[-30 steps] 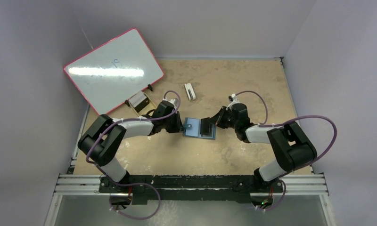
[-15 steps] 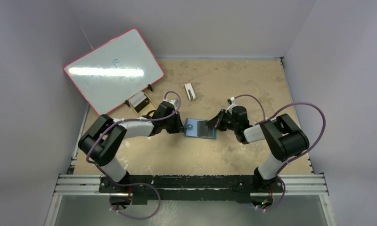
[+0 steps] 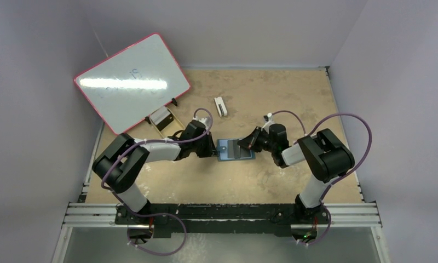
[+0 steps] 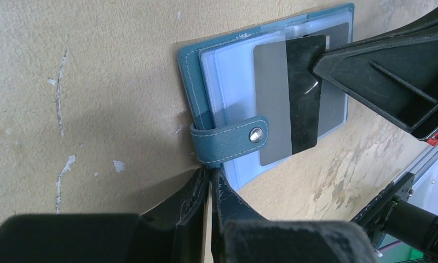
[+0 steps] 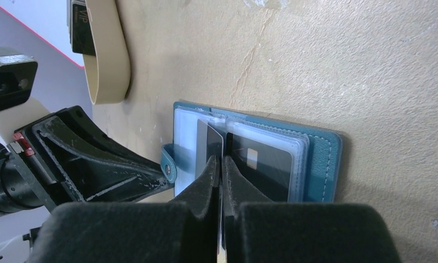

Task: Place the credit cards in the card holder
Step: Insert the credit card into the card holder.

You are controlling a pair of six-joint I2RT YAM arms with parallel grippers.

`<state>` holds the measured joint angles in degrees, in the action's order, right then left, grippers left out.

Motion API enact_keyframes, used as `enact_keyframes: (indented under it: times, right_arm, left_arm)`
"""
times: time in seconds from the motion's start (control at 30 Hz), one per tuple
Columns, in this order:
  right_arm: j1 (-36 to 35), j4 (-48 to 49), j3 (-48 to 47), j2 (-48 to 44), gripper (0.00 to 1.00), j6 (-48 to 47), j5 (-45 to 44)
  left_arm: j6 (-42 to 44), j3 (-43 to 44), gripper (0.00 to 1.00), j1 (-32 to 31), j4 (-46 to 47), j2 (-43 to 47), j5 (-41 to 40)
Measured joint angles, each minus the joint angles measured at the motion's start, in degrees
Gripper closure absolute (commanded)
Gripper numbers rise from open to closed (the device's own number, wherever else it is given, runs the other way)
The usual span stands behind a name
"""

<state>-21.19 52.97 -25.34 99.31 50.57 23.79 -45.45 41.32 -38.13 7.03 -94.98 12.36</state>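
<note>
Black fingers of the left gripper [image 4: 208, 176] are pinched together on the fold of the snap strap [image 4: 228, 141]. That looks meant to keep the teal card holder [image 4: 187, 82] lying open and stop it sliding on the table [image 4: 96, 82], midway between the two arms. The right gripper [image 5: 221, 164] has its jaws clamped on the edge of a grey, black-striped credit card [image 4: 277, 109]. It holds the card low over the clear pockets [image 4: 228, 71] (one dark card [image 5: 266, 167] already sits in a sleeve), I would judge so that it can slip under a pocket lip.
</note>
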Motion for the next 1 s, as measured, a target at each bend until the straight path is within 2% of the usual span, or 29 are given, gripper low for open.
enact_keyframes:
  times: [0.33, 0.73, 0.87, 1.0]
  right_arm:
    - [-0.1, 5.3, 0.5, 3.4, 1.00, 1.9, 1.4]
    - [-1.7, -6.1, -6.5, 3.6, 1.00, -4.6, 2.8]
    - [-1.7, -8.8, -7.7, 3.4, 0.92, -5.9, 2.8]
    - [-2.1, -13.9, -8.5, 1.3, 0.76, -7.8, 2.4]
  left_arm:
    - [-0.9, -0.3, 0.96, -0.7, 1.6, -0.5, 0.1]
    - [0.7, 1.7, 0.96, -0.7, -0.7, -1.5, 0.3]
    - [2.3, 3.6, 0.95, -1.0, -3.6, -1.9, 0.0]
    - [4.5, 5.3, 0.91, -1.2, -7.1, -1.9, -1.5]
